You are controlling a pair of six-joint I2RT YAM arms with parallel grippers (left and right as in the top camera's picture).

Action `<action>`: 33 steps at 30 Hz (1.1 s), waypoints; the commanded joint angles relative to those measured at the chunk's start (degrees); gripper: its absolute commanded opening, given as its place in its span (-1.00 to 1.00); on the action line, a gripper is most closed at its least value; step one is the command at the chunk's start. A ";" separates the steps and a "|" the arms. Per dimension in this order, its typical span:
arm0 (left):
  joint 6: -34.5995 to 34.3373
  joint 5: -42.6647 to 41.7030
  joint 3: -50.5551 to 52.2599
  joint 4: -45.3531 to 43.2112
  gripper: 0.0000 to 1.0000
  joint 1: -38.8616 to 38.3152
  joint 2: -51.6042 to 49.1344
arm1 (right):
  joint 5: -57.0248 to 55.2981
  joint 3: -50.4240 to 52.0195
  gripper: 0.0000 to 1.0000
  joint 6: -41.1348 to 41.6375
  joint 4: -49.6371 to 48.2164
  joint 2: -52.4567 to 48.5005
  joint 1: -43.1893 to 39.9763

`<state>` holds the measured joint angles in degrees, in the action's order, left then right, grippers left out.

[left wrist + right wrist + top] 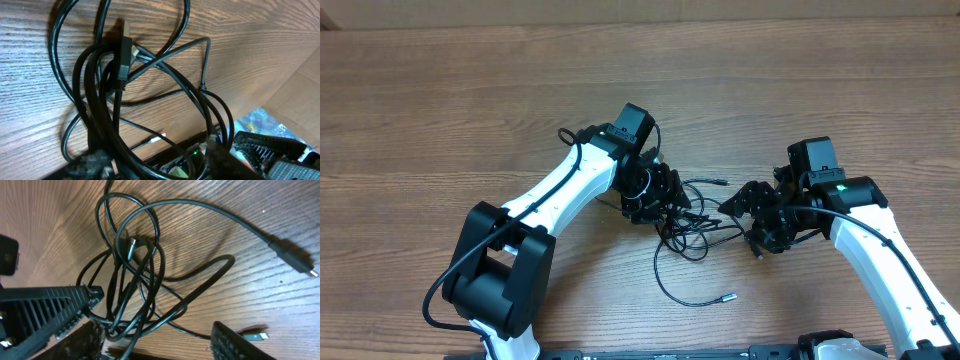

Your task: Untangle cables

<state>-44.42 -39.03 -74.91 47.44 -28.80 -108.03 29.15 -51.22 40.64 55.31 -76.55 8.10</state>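
Note:
The cables (685,222) are thin black cords knotted in one tangle on the wooden table between my two grippers. One loop trails toward the front and ends in a silver-tipped plug (727,296). My left gripper (660,200) is at the tangle's left side. In the left wrist view its fingers (157,165) stand wide apart, with several strands of the cables (150,90) running between them. My right gripper (740,205) is at the tangle's right side. Its fingers (157,342) are open, with cable loops (135,280) by the left finger. A black plug (295,262) lies free.
The wooden table (470,110) reaches to its far edge at the top of the overhead view. Both arm bases stand at the front edge. The left arm's ribbed finger (40,310) shows close by in the right wrist view.

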 commanded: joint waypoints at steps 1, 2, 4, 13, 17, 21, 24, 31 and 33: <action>-1.09 1.25 0.63 -0.35 -0.16 -0.11 -0.46 | -0.13 0.28 0.31 0.11 -0.46 -0.07 1.64; -1.38 2.16 0.63 -0.87 -0.34 -0.13 -0.46 | -0.15 0.28 0.31 0.11 -0.70 -0.07 2.38; -1.49 2.12 0.61 -3.08 -0.92 -0.13 -0.46 | -0.50 0.28 0.30 0.55 -1.99 -0.07 4.52; -1.51 1.11 0.37 -8.85 -0.92 0.07 -0.42 | -4.17 0.28 0.12 8.76 -7.13 -0.07 11.10; -1.49 -1.55 0.17 -10.60 -0.92 0.17 -0.39 | -4.35 0.28 0.12 9.14 -7.45 -0.09 13.14; -1.95 -3.32 0.07 -12.50 -0.92 0.28 -0.39 | -7.34 0.28 0.12 9.09 -7.52 -0.09 14.84; -1.97 -5.88 0.04 -14.47 -0.92 0.31 -0.39 | -14.58 0.28 0.04 8.35 -7.50 -0.09 15.21; -1.90 -10.32 -0.98 -17.75 -0.92 1.14 -0.07 | -17.46 0.28 -0.12 7.63 -7.96 -0.09 15.21; -1.90 -11.74 -1.46 -17.75 -0.92 1.14 -0.07 | -18.64 0.28 -0.12 7.63 -8.90 -0.09 15.21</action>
<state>-45.76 -45.69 -74.63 30.04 -28.08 -108.03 14.33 -51.20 48.47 47.40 -76.55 23.07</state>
